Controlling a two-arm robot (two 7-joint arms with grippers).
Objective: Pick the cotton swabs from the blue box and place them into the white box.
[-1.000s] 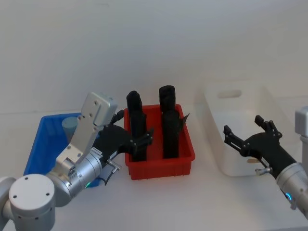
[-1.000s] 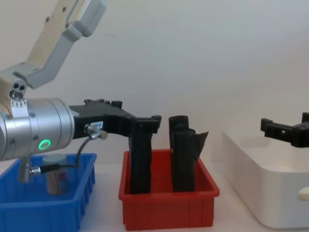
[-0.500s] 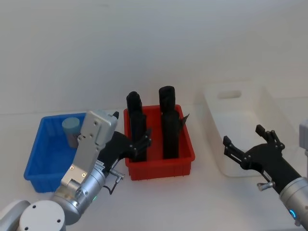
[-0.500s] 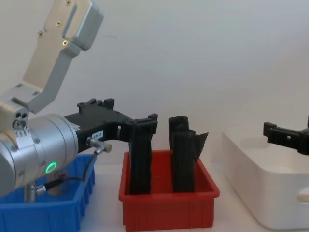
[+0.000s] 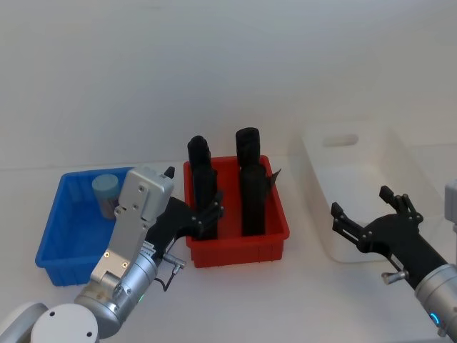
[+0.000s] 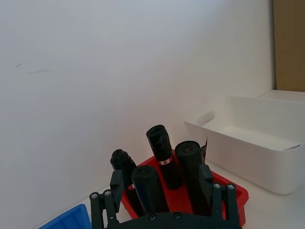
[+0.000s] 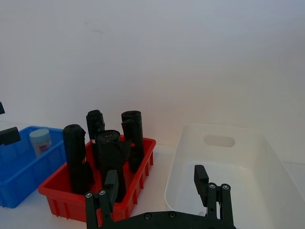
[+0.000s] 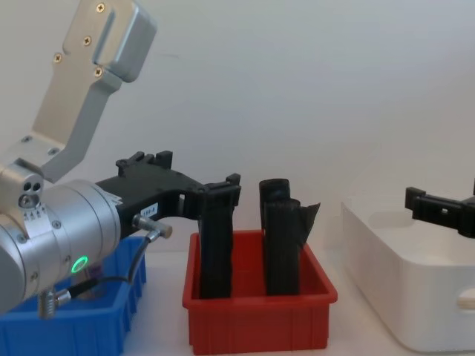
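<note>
Cotton swabs (image 5: 106, 194) in blue box (image 5: 70, 232), L gripper (image 5: 211, 214) apart.

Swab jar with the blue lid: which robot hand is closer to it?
Left. The left gripper, open, hovers at the red bin's front-left corner, beside the blue box holding the cotton swabs. The right gripper, open, is far off by the white box.

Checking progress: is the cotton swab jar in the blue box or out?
In: the cotton swabs jar stands upright inside the blue box, near its far wall.
</note>
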